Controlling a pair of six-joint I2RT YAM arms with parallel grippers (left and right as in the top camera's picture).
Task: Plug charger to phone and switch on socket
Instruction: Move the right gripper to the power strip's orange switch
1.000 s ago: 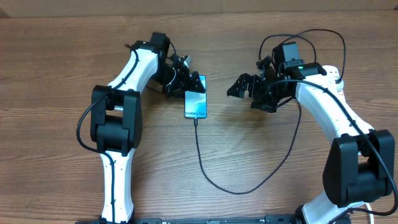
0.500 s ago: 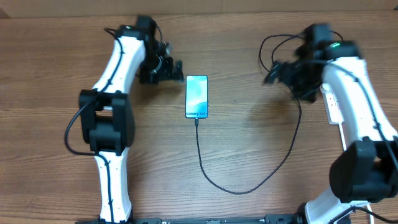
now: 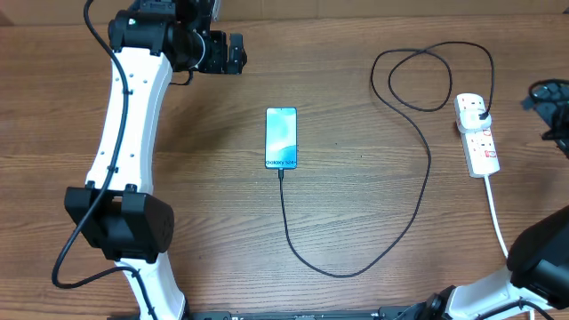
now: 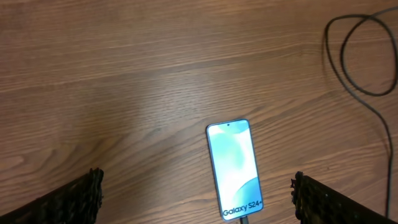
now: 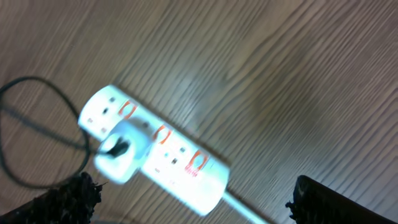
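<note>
While left claw (image 3: 236, 53) gapes top-left, phone (image 3: 281, 138) lies centred, socket (image 3: 476, 133) far right.

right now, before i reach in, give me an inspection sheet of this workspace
surface: brown wood-grain table
job's things: slim smartphone with lit blue-to-white screen lying flat mid-table; white oblong power strip with red switches to its right; switch positions cannot be told
clutter: nothing seen
grippers: left gripper open, holding nothing, clear of the phone; right gripper open, holding nothing, beside the strip without touching it
cables: thin black charger cable runs from the phone's bottom edge in loops to a plug in the strip; thick white cord leaves the strip's near end
surroundings: nothing seen
</note>
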